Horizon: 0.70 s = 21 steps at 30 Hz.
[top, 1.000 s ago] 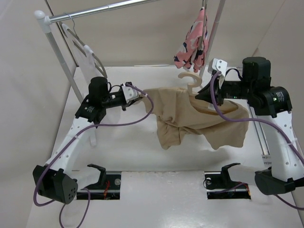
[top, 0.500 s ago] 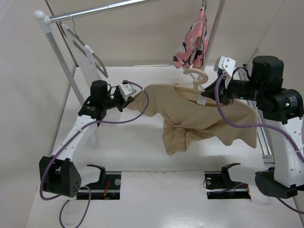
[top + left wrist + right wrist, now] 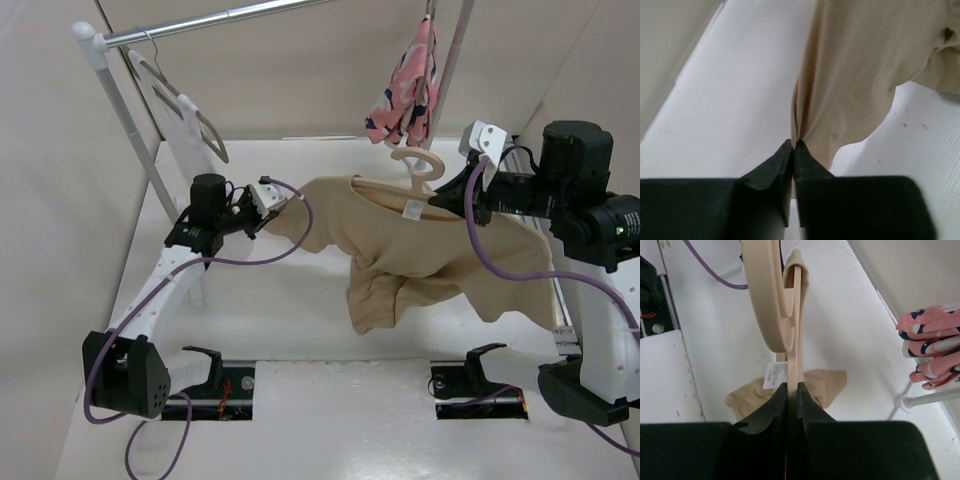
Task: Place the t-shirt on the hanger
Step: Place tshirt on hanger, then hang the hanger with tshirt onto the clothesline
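The tan t-shirt (image 3: 430,255) hangs in the air over the table, draped on the pale wooden hanger (image 3: 412,170), whose hook sticks up above the collar and white label. My right gripper (image 3: 448,200) is shut on the hanger's bar; in the right wrist view the hanger (image 3: 774,300) runs up from my right gripper (image 3: 792,386), with the t-shirt (image 3: 822,382) bunched below. My left gripper (image 3: 275,208) is shut on the t-shirt's left sleeve edge; in the left wrist view the t-shirt (image 3: 860,75) stretches away from my left gripper (image 3: 793,145).
A metal clothes rail (image 3: 230,15) crosses the back, on posts at left (image 3: 130,120) and right (image 3: 450,70). A white garment on thin dark hangers (image 3: 185,115) hangs at left, a pink patterned garment (image 3: 405,90) at right near the hanger's hook.
My right gripper has lifted the hanger and t-shirt up and to the right. My left gripper has moved down and slightly left, keeping the sleeve pulled out; the t-shirt now hangs fuller on the hanger.
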Each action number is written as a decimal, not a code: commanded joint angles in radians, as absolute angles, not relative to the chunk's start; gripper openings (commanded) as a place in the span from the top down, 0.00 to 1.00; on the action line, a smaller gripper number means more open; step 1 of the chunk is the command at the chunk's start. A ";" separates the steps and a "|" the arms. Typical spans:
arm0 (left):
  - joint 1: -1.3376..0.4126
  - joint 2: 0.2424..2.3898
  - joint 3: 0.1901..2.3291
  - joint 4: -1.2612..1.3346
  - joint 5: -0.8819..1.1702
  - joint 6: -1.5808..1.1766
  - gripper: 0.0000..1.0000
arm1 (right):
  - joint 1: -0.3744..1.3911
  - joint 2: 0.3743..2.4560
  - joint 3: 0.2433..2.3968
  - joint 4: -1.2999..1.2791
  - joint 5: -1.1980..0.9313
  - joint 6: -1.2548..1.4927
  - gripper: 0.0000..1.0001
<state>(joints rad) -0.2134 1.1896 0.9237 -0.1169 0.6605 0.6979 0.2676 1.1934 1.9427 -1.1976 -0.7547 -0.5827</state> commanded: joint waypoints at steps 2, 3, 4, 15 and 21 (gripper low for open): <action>-0.196 1.091 0.913 -0.102 0.747 0.709 0.76 | 0.265 1.204 1.945 -1.065 -0.770 -0.520 1.00; -0.196 1.077 0.922 -0.101 0.767 0.709 0.60 | 0.265 1.204 1.945 -1.039 -0.740 -0.485 1.00; -0.196 1.066 0.922 -0.091 0.787 0.709 0.48 | 0.265 1.215 1.936 -0.978 -0.718 -0.445 1.00; -0.215 0.910 0.856 -0.011 0.864 0.585 0.00 | 0.423 1.376 2.095 -0.767 -0.295 -0.117 1.00; -0.224 0.890 0.833 -0.011 0.842 0.555 0.00 | 0.538 1.520 2.219 -0.651 -0.146 -0.045 1.00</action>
